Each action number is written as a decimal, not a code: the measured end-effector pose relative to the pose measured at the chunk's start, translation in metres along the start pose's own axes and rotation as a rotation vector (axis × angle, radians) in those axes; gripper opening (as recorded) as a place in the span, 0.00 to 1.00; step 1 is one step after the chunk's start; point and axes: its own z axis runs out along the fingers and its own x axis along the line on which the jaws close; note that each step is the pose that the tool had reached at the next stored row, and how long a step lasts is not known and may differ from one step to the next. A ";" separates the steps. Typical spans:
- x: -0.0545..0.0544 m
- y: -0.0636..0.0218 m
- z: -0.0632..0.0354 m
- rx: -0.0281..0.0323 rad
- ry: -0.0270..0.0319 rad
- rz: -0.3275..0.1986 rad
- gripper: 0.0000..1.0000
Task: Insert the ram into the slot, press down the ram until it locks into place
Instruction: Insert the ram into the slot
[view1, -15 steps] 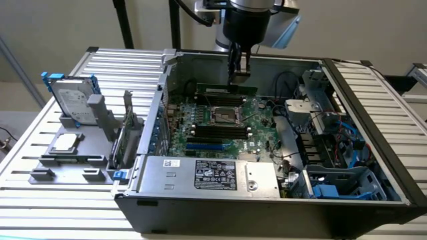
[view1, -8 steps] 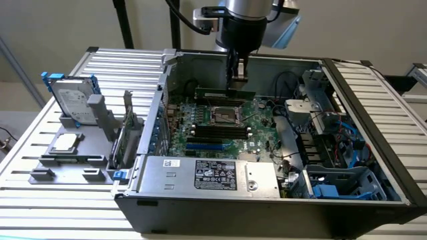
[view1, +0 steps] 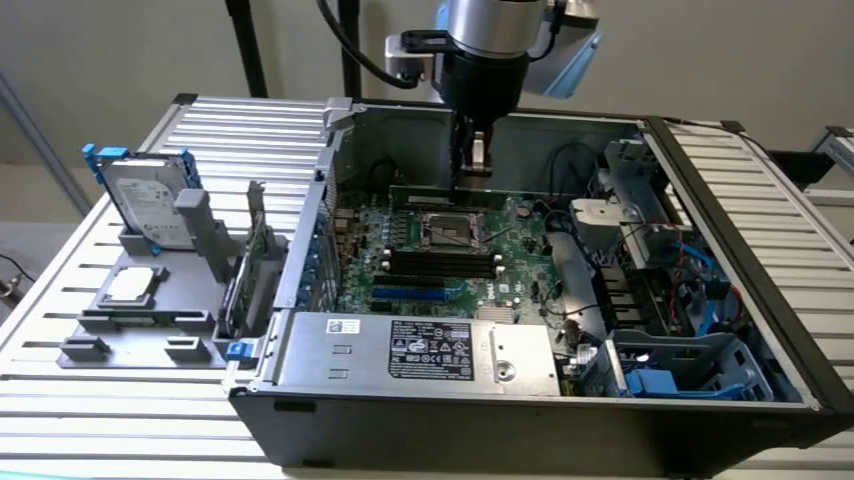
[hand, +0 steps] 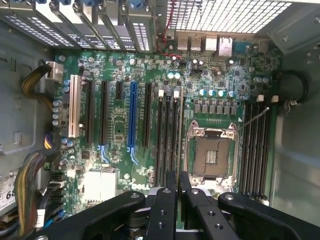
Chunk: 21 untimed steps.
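Exterior view first: the gripper (view1: 474, 165) hangs straight down into the open case (view1: 747, 300), just on the near side of the CPU socket (view1: 454, 228). The ram (view1: 424, 197) stands on edge right under its tips, running alongside that socket. We can't tell from here whether it's fully seated.

Wrist view: the fingers (hand: 171, 186) are pulled narrow with just a sliver between them, and we reckon they're pinching the stick's top edge. That sliver lines up with the slot (hand: 179, 130) closest to the CPU socket (one of four alike, so easy to mix up). Our take on doing this well: keep the stick dead upright and parallel to the CPU socket. Push straight down and evenly so both end clips catch, with no rocking.
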 end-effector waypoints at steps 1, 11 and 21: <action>0.000 -0.0001 0.0018 0.0000 0.0000 0.000 0.13; 0.000 -0.0008 0.0200 0.0000 -0.0001 0.000 0.13; 0.006 -0.0021 0.0354 0.0000 0.0001 0.000 0.13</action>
